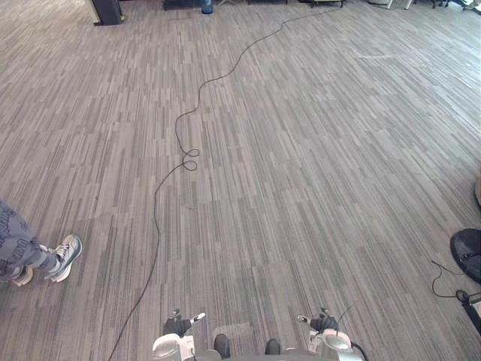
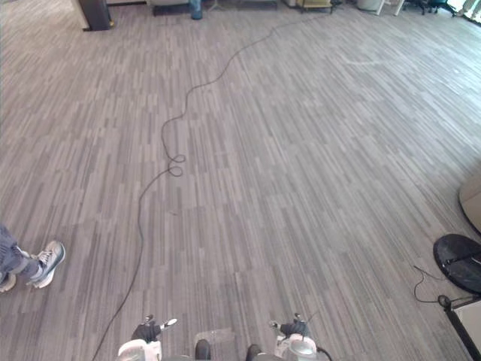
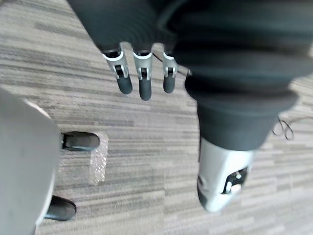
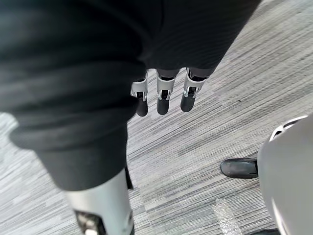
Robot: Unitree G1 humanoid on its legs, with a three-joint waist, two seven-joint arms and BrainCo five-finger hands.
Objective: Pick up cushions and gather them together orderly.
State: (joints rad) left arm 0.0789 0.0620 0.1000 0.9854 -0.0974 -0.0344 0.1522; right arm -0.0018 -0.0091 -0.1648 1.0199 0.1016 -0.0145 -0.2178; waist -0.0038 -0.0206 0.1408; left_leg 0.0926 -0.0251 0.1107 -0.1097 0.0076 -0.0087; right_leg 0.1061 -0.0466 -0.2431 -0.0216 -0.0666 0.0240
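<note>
**Left eye view.** You see a grey striped carpet (image 1: 301, 150) running from the near edge to the far wall. At the left edge stands a person, shown as a patterned trouser leg (image 1: 11, 244) and a pale shoe (image 1: 66, 256) with its toe pointing right. At the far left there is a dark post (image 1: 107, 10), with a blue object (image 1: 207, 6) just to its right. At the right edge, near you, a black round base (image 1: 467, 252) lies flat on the carpet.

**Right eye view.** A pale rounded shape (image 2: 472, 199) is cut off by the right edge, just beyond the black round base. You cannot tell whether it is one of the cushions, so their position cannot be confirmed.

**Left wrist view.** The left hand (image 3: 142, 68) hangs above the carpet. Its fingers are straight and released, side by side, and they grasp nothing. The thumb (image 3: 222, 183) stands apart from them. A shiny patch (image 3: 99, 165) lies on the carpet below.

**Right wrist view.** The right hand (image 4: 164, 90) also hangs above the carpet. Its fingers are straight and relaxed, its thumb (image 4: 100, 205) is set apart, and it grasps nothing. Neither hand touches the carpet.
</note>
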